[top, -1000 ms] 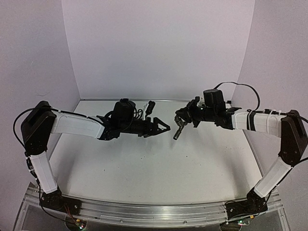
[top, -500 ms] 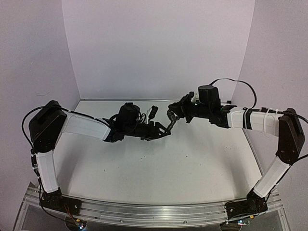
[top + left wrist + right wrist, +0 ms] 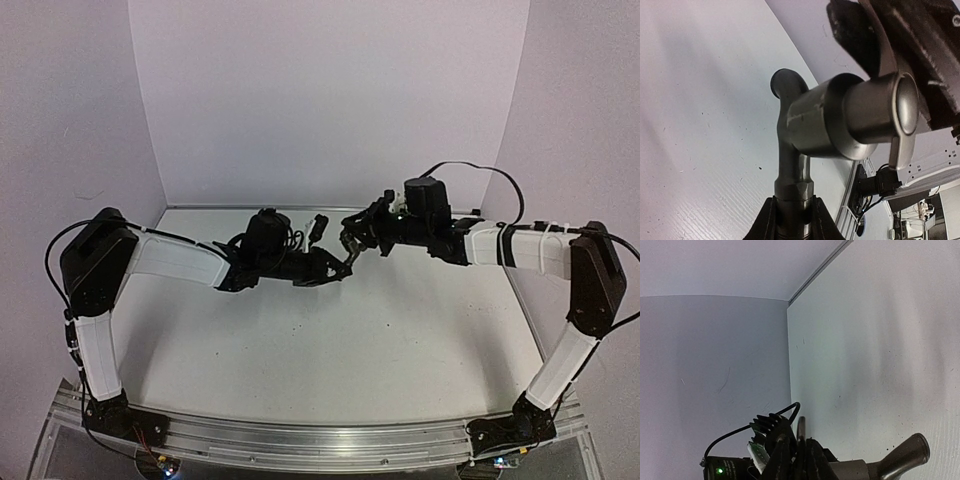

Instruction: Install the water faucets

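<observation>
1 grey metal faucet [image 3: 840, 125] is held aloft over the tabletop [image 3: 330, 340], near the middle of its far edge. The left gripper [image 3: 794, 220] is clamped tight on the stem. The right gripper [image 3: 795, 460] is set against the handle end; its grip cannot be told

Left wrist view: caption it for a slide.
Left pincer clamps the grey faucet by its stem while the right pincer holds the handle end, above the table.

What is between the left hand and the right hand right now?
Only the metal faucet. The left wrist view shows the left hand clamped on its stem and the right hand at its lever end, with no bare gap.
</observation>
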Controlling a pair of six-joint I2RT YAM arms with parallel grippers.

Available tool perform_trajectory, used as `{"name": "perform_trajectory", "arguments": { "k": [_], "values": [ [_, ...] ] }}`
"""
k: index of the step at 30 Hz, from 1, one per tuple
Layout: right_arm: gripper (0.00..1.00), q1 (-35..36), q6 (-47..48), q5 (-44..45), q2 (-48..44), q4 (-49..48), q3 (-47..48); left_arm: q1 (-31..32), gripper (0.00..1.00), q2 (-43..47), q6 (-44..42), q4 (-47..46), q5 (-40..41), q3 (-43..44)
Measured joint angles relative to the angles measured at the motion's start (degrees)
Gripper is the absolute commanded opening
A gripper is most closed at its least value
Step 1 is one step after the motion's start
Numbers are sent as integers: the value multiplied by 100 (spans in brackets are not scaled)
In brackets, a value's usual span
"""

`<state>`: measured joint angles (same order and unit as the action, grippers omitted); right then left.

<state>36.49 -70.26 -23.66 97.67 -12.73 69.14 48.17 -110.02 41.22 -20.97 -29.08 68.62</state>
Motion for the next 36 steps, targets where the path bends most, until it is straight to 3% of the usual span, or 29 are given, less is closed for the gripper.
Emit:
{"name": "perform_trajectory", "arguments": {
  "k": [2,5,9,10,15,20,30,36],
  "values": [
    [53,-2,334,-118,0,87,25,-53,0,2,-96,4,-230,-79],
    [69,-2,1137,-306,0,461,219,-164,0,2,-190,14,-744,-202],
    [96,-2,2809,-371,4,1525,787,-427,0,64,-340,2,-1733,-402],
    [98,-2,3265,-329,-21,1722,882,-494,0,106,-375,4,-1978,-484],
    [98,-4,5409,-272,-410,2674,882,-695,0,446,-430,51,-3092,-813],
    [98,-20,6917,-1073,-739,3422,900,-689,0,808,-465,53,-3899,-913],
    [91,-13,7455,-3834,-140,3880,1241,-683,0,1034,-525,78,-4477,-944],
    [81,70,7454,-4569,209,3973,1356,-683,0,1034,-543,153,-4519,-944]
  ]
}}
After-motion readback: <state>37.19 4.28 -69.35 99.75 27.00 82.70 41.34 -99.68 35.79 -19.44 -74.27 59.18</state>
